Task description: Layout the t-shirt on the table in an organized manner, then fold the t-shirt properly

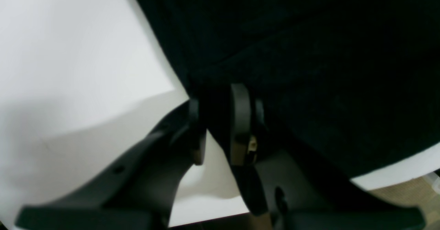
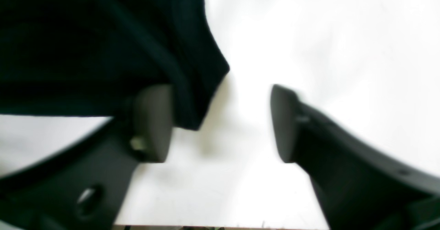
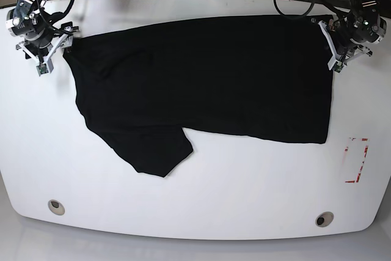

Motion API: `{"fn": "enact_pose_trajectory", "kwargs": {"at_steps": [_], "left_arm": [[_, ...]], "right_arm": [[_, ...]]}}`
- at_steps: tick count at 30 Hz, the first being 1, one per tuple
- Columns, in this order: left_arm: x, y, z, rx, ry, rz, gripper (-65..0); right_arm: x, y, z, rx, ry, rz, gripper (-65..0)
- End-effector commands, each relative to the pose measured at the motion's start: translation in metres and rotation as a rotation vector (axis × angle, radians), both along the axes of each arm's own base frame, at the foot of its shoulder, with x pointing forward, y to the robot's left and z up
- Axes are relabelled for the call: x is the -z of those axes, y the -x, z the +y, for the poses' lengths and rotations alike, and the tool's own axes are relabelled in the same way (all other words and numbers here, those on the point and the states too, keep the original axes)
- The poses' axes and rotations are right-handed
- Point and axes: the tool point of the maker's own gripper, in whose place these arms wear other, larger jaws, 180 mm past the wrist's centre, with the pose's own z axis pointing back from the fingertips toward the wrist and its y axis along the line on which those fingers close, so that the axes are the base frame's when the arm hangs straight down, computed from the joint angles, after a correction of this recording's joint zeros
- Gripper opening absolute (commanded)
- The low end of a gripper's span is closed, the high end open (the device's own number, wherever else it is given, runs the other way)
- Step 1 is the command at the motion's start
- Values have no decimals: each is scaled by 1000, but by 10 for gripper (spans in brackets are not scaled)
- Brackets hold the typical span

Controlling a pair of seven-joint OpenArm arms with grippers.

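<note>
While the base camera looks down from above, a black t-shirt (image 3: 208,77) lies spread across the upper half of a glossy white table (image 3: 195,181). Its body stretches wide from left to right, plain black side up with no print showing. One short sleeve (image 3: 156,151) juts toward the near edge at lower left, lying flat.

At the far left of this view, the right gripper (image 3: 49,50) sits at the shirt's upper left corner. Its wrist camera shows the two dark fingers (image 2: 153,123) spread well apart, with bare white tabletop between them. A corner of black cloth (image 2: 192,96) lies just beside the inner face of one finger, but nothing is pinched; this gripper is released.

At the far right, the left gripper (image 3: 335,44) sits at the shirt's upper right corner. Its wrist camera shows the fingers (image 1: 240,120) drawn close together with a fold of black fabric (image 1: 216,113) between them, so this gripper is clenched on the t-shirt. The rest of the cloth fills the upper right of that close view.

Near the table's front edge sit two round grey grommet holes, one at left (image 3: 55,206) and one at right (image 3: 324,219). A small red-outlined rectangle mark (image 3: 356,160) lies on the table right of the shirt, apart from it.
</note>
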Motion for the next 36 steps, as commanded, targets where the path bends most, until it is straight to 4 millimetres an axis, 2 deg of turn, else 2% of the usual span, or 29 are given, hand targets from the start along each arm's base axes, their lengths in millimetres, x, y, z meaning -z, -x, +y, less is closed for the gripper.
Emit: {"fn": "enact_pose_trajectory", "kwargs": {"at_steps": [1,8,14,18,22,25,28,36], "left_arm": [[-6,-3,8,4,-27,-9,-557],[-10,-8,7,8,-26,-24,-556],[-18,-22,9,5,-30,-58,-549],[-24,-30,8,7,-35,-83,-507],[-35,-37,6,19,-46,-120,-433],[-39,-39,6,23,-57,-126,-403],[-44,-42,5,25,-64,-136,-399],[-48,-47,5,26,-65,-151,-399]], "right_arm": [[-14,-13,-8,-6,28,-47,-181],[-21,-17,-7,-14,41,-65,-176],[-47,-27,-1,-55,91,-128,-176],[-61,-28,5,-79,124,-147,-176],[-72,-29,10,-94,151,-156,-176],[-71,-29,17,-91,133,-168,-176],[-71,-32,20,-82,126,-178,-176],[-61,-23,12,-61,122,-139,-176]]}}
